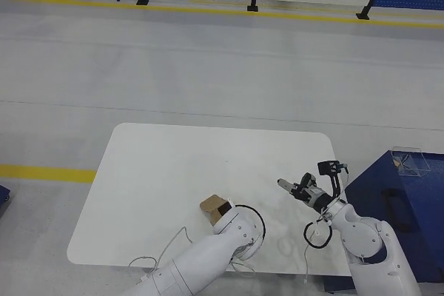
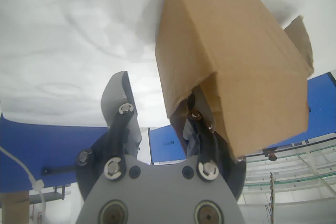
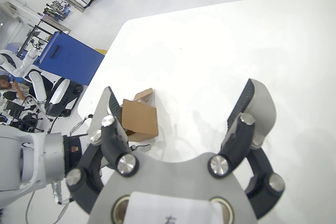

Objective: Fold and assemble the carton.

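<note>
Resting inside carton (image 2: 231,57), left gripper (image 2: 157,93) finger (image 2: 195,112)

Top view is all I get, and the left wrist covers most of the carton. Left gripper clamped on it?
Observer: No. The left gripper is open. One finger sits inside the open end of the carton; the other finger is outside, apart from its wall.
Operator: Far end closed?
Observer: No, a flap sticks out there, not tucked in.
Operator: Right gripper?
Observer: The right gripper is open and empty above the table, apart from the carton.
</note>
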Controlling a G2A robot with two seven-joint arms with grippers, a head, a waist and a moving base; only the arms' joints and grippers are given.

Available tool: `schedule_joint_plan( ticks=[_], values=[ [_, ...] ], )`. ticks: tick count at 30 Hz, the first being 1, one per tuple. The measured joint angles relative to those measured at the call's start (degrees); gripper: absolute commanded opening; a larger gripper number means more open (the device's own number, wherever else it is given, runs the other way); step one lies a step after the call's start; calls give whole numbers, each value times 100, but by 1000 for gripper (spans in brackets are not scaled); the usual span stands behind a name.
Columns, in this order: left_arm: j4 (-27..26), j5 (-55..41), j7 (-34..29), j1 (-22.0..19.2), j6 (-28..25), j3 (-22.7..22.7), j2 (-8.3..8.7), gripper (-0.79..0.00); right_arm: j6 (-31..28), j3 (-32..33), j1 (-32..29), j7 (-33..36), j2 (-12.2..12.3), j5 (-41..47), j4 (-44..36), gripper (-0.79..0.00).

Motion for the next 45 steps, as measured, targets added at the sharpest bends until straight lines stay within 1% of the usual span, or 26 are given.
schedule_joint_plan(
  ticks=[3,6,7,9,10,11,12,13,15,16,17,18,19,21,22,23,25,27,30,36,38,39,40,42,43,45],
  values=[
    [-710,289,164,167,106,-230,82,0,8,-55,66,-1,4,23,24,0],
    [-1681,783,442,479,447,-550,247,0,35,-95,85,-3,9,40,-4,0],
    [-2084,932,543,641,792,-657,325,0,47,-110,86,0,12,36,-17,0],
    [-2637,1001,504,866,1618,-777,454,0,61,-139,94,30,17,22,-27,0],
    [-2939,1034,349,1004,2274,-896,548,0,75,-162,109,83,21,20,-27,0],
    [-3144,1066,140,1117,2728,-1018,617,0,91,-183,125,132,24,15,-30,0],
    [-3326,1119,-159,1244,3135,-1156,685,0,107,-211,144,185,27,1,-35,0],
    [-3524,1252,-662,1431,3587,-1357,775,0,140,-256,169,254,31,-41,-44,0],
    [-3738,1688,-1520,1708,4199,-1622,915,0,220,-348,214,334,32,-139,-56,0],
    [-3827,2095,-2124,1899,4533,-1786,1009,0,284,-427,251,383,30,-209,-60,0],
    [-3870,2443,-2585,2039,4701,-1901,1079,0,343,-489,282,401,26,-256,-61,0],
    [-3880,2819,-3046,2179,4805,-2004,1149,0,423,-553,313,418,21,-289,-53,0],
    [-3876,3305,-3668,2365,4821,-2134,1237,0,543,-646,363,469,12,-320,-38,0],
    [-3827,4029,-4616,2618,4679,-2305,1361,0,701,-778,454,558,0,-344,-31,0],
    [-3747,4396,-5217,2792,4558,-2424,1432,0,749,-828,488,586,-4,-347,-34,0],
    [-3707,4563,-5620,2885,4494,-2495,1463,0,757,-837,494,591,-4,-347,-36,0],
    [-3691,4631,-6218,2925,4473,-2519,1473,0,752,-832,491,589,-4,-346,-36,0],
    [-3695,4608,-6258,2914,4483,-2509,1469,0,749,-830,489,587,-4,-345,-36,0],
    [-3697,4602,-5855,2911,4485,-2507,1468,0,748,-829,489,587,-4,-345,-36,0],
    [-3696,4604,-5830,2912,4485,-2508,1468,0,763,-907,471,520,6,-432,-64,0],
    [-3713,4745,-5687,2881,4448,-2482,1492,0,1122,-1238,412,226,-11,-990,-186,0],
    [-3794,4954,-5487,2868,4491,-2391,1510,0,1391,-1406,400,89,-30,-1393,-243,0],
    [-3956,5404,-5160,2890,4644,-2224,1534,0,1682,-1623,406,8,-54,-1943,-300,0],
    [-4195,6367,-4818,2927,5109,-2001,1585,0,1796,-1856,467,76,-73,-2571,-349,0],
    [-4315,7016,-4687,2921,5582,-1898,1622,0,1793,-1963,510,111,-82,-2871,-368,0],
    [-4417,7790,-4585,2916,6290,-1770,1662,0,1809,-2113,567,171,-97,-3157,-360,0]
  ],
)
